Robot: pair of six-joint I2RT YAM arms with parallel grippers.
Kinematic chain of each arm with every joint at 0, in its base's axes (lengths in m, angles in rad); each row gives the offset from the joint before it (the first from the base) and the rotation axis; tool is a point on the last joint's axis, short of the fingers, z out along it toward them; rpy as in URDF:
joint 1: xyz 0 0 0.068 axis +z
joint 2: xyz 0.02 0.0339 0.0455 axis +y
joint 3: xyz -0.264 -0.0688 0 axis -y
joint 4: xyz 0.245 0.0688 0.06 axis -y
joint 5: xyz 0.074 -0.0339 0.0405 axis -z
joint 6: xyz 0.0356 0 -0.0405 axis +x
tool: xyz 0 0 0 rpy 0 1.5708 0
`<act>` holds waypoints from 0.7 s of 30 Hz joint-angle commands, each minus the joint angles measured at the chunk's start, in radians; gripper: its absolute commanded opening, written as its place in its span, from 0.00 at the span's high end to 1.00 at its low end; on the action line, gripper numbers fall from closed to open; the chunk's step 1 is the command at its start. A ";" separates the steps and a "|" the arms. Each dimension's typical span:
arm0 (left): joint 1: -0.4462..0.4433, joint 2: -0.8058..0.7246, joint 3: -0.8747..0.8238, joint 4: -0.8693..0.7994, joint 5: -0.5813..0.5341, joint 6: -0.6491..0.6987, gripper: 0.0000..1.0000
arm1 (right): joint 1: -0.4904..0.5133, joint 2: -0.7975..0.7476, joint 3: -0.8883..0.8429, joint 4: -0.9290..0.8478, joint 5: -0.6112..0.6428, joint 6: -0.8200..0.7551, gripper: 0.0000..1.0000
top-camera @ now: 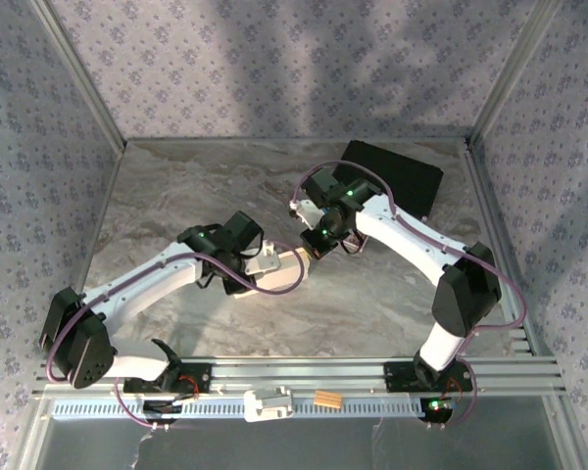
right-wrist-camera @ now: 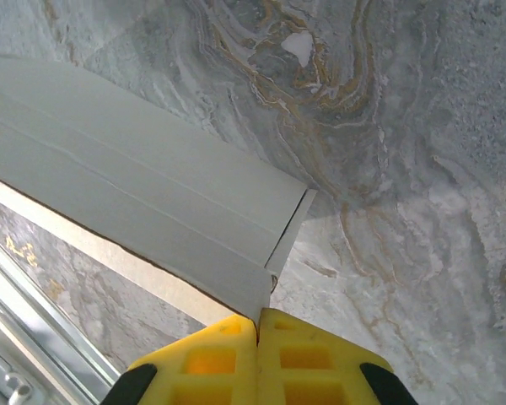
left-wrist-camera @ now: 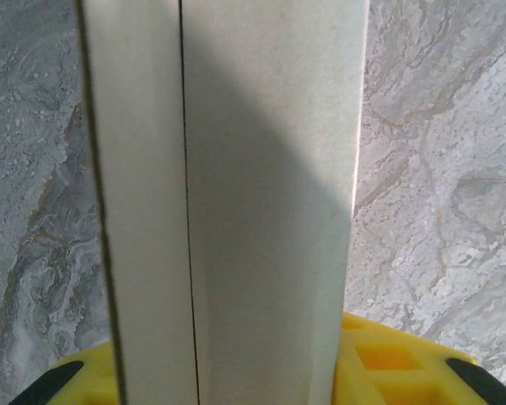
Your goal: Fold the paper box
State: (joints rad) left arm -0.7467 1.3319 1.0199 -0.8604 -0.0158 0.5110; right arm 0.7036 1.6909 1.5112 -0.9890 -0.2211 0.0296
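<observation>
At table [top-camera: 196, 186] centre, paper box [top-camera: 288, 264] between left end effector [top-camera: 272, 262] and right end effector [top-camera: 314, 251], case [top-camera: 402, 181] behind, far right.

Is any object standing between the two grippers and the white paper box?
Nothing visible does. The left gripper holds the paper box, and the right gripper is closed on a corner of its flap. The black case lies apart, beyond the right gripper.

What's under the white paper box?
Grey marbled table, seen past the edges of the paper box. The patch straight beneath it is covered, so I cannot tell if anything lies there.
</observation>
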 commanded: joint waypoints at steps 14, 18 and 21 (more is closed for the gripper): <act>0.043 0.016 0.028 0.022 0.043 -0.016 0.63 | 0.035 -0.001 -0.010 0.074 0.044 0.352 1.00; 0.055 0.016 0.029 0.026 0.061 -0.027 0.61 | 0.060 -0.025 -0.060 0.123 0.105 0.358 1.00; 0.076 0.010 0.028 0.037 0.087 -0.041 0.60 | 0.094 -0.054 -0.105 0.174 0.174 0.360 1.00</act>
State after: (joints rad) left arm -0.6868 1.3430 1.0260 -0.8528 0.0193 0.4942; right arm 0.7605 1.6650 1.4532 -0.8536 -0.1120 0.3634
